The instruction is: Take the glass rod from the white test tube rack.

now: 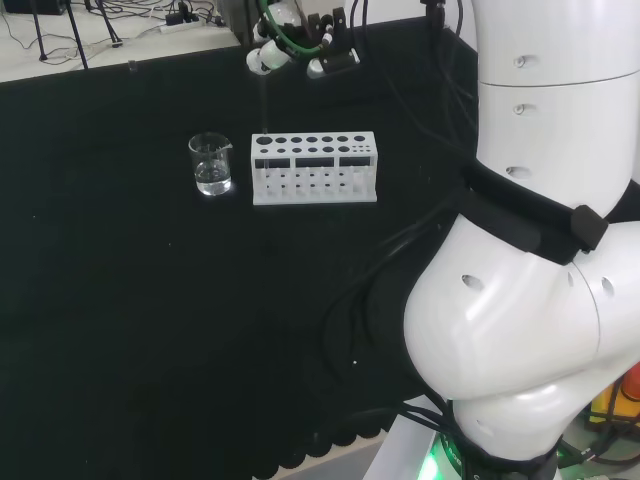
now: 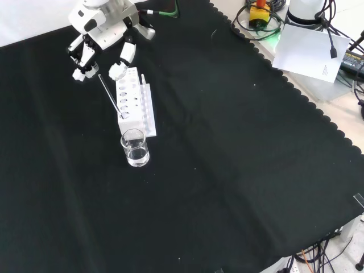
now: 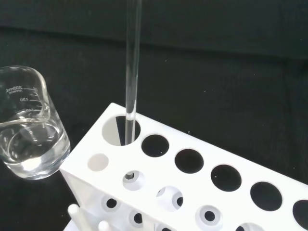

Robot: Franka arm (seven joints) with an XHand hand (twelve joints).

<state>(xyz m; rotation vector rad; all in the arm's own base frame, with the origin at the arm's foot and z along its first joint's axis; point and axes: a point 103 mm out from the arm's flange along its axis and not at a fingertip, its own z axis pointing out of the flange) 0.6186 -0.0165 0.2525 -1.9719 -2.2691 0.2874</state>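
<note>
**Rod at the end hole, fingers at its top**

While the glass rod (image 2: pixel 109 91) stands with its foot in the end hole of the white test tube rack (image 2: pixel 134 102), the step in hand, as I judge it, is the grasp or the very start of the lift; in the wrist view the rod (image 3: pixel 131 72) drops straight into the big hole nearest the beaker (image 3: pixel 29 130), so it is not yet out; in the front view it leans up from the rack toward 11 o'clock, its top end right at my hand (image 2: pixel 94 42); my fingers (image 2: pixel 80 63) are curled downward on either side of that top end, yet I cannot tell whether they pinch the glass or only bracket it; the rod is too thin and clear at that spot to judge contact.

From the head view the rack (image 1: pixel 314 168) sits mid-table with the beaker (image 1: pixel 211 164) just beside it at 9 o'clock, water in its bottom; my hand (image 1: pixel 285 45) hangs past the rack at 12 o'clock.

Next, I reckon, the move calls for a sure pinch near the top, then a pull along the rod's own line, so the foot clears the hole without levering against its rim or tipping the rack toward the beaker.
</note>
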